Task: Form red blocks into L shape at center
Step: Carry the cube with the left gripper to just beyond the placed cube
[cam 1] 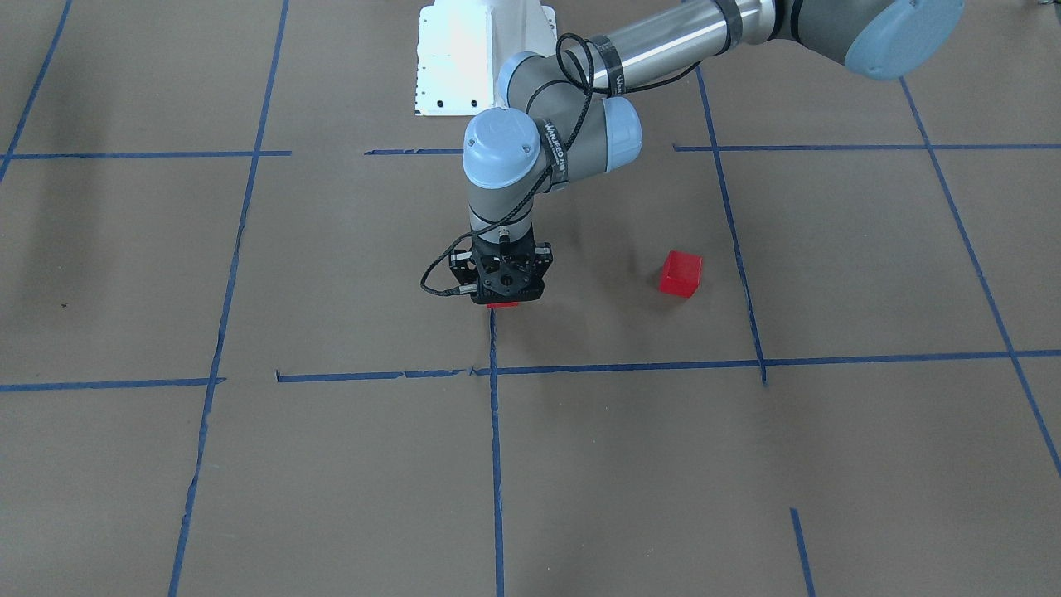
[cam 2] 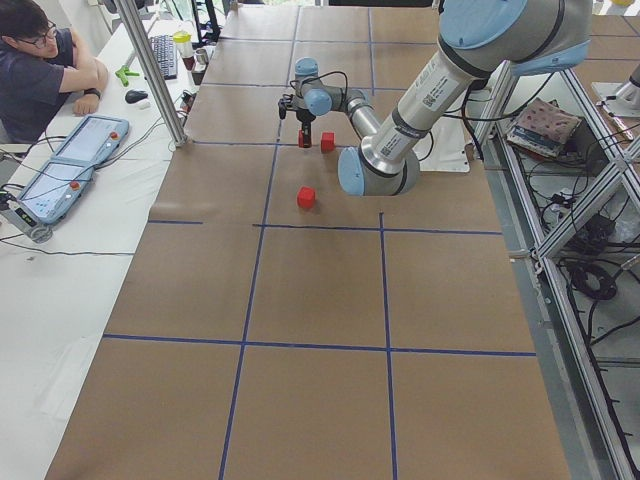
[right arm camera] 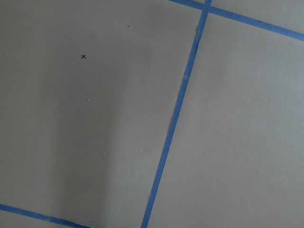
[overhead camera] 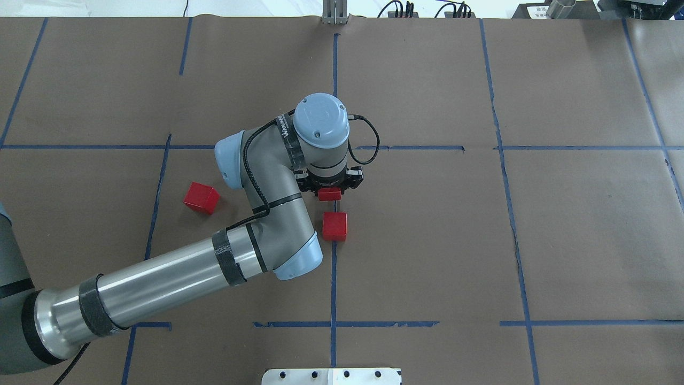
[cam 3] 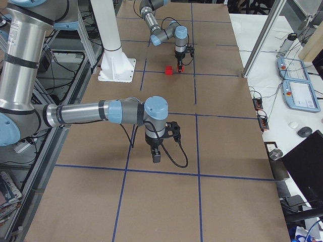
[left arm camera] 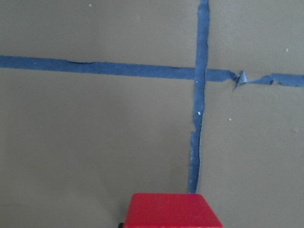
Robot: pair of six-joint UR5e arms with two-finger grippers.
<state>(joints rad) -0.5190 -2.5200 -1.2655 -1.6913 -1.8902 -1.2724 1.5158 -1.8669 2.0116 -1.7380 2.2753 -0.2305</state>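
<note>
Held block: you have one red block [overhead camera: 329, 194] between the fingers of the left gripper [overhead camera: 329, 188], over the centre blue tape line [overhead camera: 333, 278]. In the left wrist view it fills the bottom edge, covering the line's near end.
Contact with table: you cannot tell from these views whether this block rests on the paper or hangs just above it.
Second block: this one [overhead camera: 334, 225] sits free on the same tape line, just beside the held one on the robot's side, with a narrow gap between them.
Third block: it [overhead camera: 201, 198] lies well apart on the robot's left, turned askew to the grid.
Left gripper: clenched on the held block, pointing straight down.
Right gripper: your far-side tool [cam 3: 157, 154] hangs fingers-down over the brown paper table [overhead camera: 561, 230], well away from all three blocks. You cannot tell whether its fingers are parted.
Surroundings: an operator [cam 2: 40, 70] sits at the side bench near a teach pendant [cam 2: 85, 150].
</note>
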